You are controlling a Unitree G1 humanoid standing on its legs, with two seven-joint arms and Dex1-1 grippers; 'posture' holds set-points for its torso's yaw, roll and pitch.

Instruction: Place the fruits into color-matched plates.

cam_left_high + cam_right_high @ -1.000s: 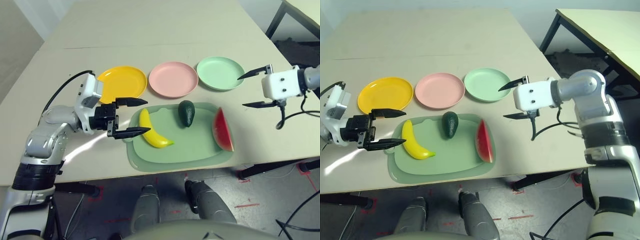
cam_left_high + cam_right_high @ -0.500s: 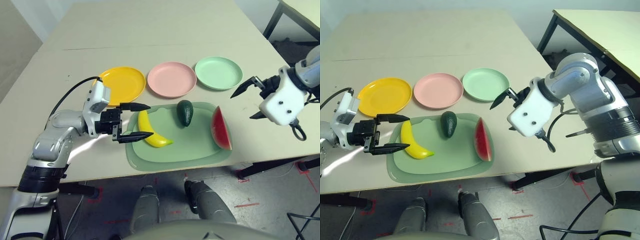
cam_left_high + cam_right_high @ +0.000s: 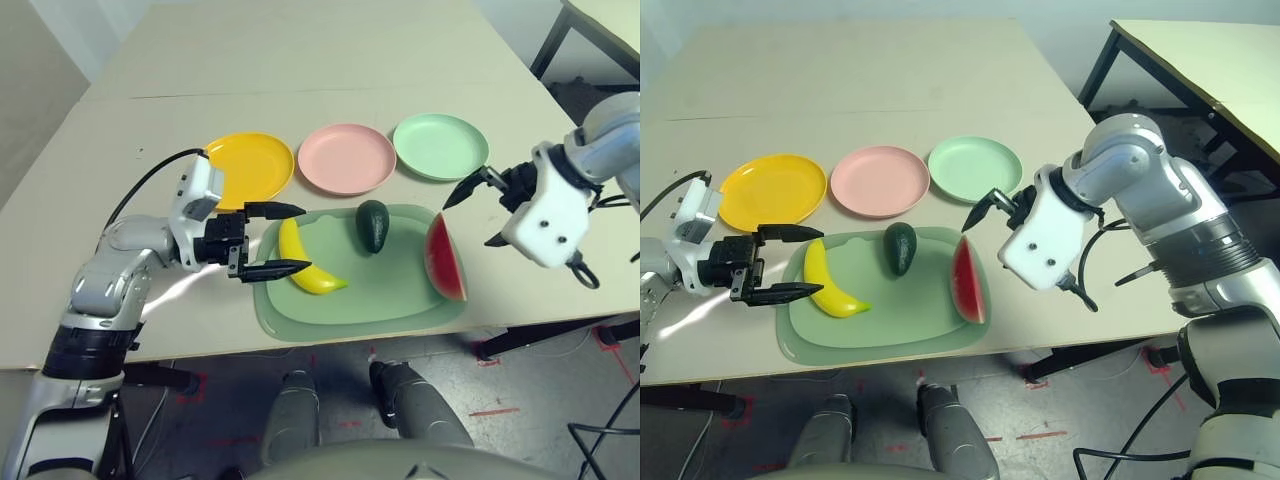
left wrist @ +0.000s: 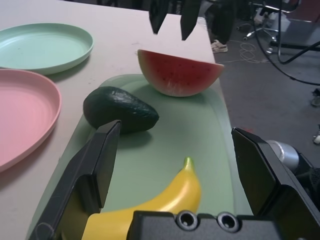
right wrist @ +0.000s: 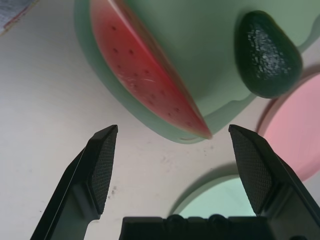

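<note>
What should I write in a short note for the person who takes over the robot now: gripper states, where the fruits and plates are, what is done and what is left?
Left gripper: open, empty, level, its fingers either side of the banana's near end.
Right gripper: open, empty, pointing down, above the table beside the watermelon wedge.
Fruits: banana, avocado and watermelon all lie on the large green mat.
Plates: yellow plate, pink plate and mint green plate stand in a row behind the mat, all empty.
Done: nothing placed yet.
Left: banana to yellow, watermelon to pink, avocado to mint green.
</note>
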